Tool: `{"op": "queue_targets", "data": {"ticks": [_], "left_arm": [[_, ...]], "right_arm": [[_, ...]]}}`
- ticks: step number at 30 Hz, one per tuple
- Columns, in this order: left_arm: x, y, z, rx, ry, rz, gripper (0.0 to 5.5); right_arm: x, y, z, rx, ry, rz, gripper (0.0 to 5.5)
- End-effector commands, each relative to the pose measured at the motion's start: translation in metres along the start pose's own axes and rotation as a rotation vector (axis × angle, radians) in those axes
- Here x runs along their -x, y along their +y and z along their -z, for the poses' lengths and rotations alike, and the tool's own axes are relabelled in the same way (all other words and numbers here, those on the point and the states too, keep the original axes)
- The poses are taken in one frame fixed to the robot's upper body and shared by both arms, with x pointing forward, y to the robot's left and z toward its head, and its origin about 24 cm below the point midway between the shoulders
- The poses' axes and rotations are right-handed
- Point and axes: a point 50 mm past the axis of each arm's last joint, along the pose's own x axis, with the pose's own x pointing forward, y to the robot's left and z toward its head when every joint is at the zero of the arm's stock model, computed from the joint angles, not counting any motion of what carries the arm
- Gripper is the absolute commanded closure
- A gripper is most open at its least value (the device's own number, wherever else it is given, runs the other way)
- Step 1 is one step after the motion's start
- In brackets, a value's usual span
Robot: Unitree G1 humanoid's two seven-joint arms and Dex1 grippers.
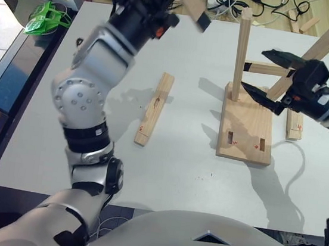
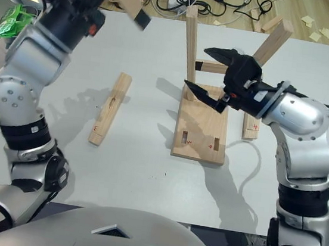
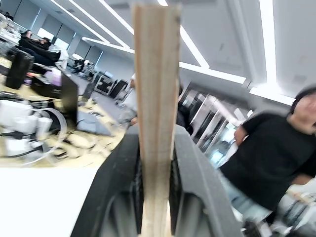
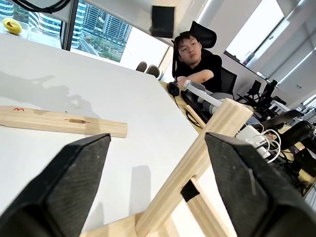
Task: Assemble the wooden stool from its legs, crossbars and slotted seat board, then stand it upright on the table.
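- My right jaws stand apart, level over the far end of the seat board (image 1: 248, 124); the crossbar (image 1: 260, 67) and the lower part of the leaning leg (image 1: 320, 49) lie between the two fingers (image 4: 81, 182); in the right wrist view neither pad touches the wood
- My left jaws are clamped on a wooden bar (image 2: 128, 0), raised high over the far left of the desk (image 1: 178, 160), well apart from the half-built stool; the bar runs straight out between the fingers and has a dark tip
- The seat board lies flat on the desk, pale wood; two small rectangular slots with red marks sit open along its near edge
- An upright leg (image 1: 241, 54) stands in the board's far left corner; the leaning leg tilts away to the right; the crossbar runs level from one to the other
- A slotted bar (image 1: 155, 108) lies flat on the desk left of the board, apart from it, with a long slot at its middle and a red mark near its near end
- A shorter wooden piece (image 1: 294, 124) lies flat just beside the board's right edge
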Motion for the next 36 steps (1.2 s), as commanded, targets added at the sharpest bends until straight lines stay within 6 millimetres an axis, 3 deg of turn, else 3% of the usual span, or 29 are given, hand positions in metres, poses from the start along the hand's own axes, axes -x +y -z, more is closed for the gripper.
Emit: {"op": "queue_targets", "data": {"ticks": [1, 4, 8, 14, 25, 36], "left_arm": [[0.047, 0.025, 0.032, -0.162, 0.185, -0.216, 5.09], [0.063, 0.034, 0.052, -0.232, 0.224, -0.307, 5.09], [0.065, 0.041, 0.068, -0.305, 0.284, -0.358, 5.09], [0.065, 0.048, 0.093, -0.288, 0.376, -0.393, 5.09], [0.044, 0.058, 0.094, -0.34, 0.34, -0.397, 5.09], [0.048, 0.057, 0.102, -0.33, 0.358, -0.416, 5.09]], "right_arm": [[0.021, 0.017, 0.018, -0.14, 0.067, 0.078, 1.28], [0.019, 0.026, 0.025, -0.183, 0.053, 0.15, 0.83], [0.016, 0.03, 0.027, -0.205, 0.036, 0.185, 0.15], [0.012, 0.038, 0.027, -0.25, 0.015, 0.176, 0.1], [0.009, 0.039, 0.02, -0.252, 0.0, 0.16, 0.1], [0.005, 0.031, 0.02, -0.28, -0.028, 0.188, 0.1]]}}
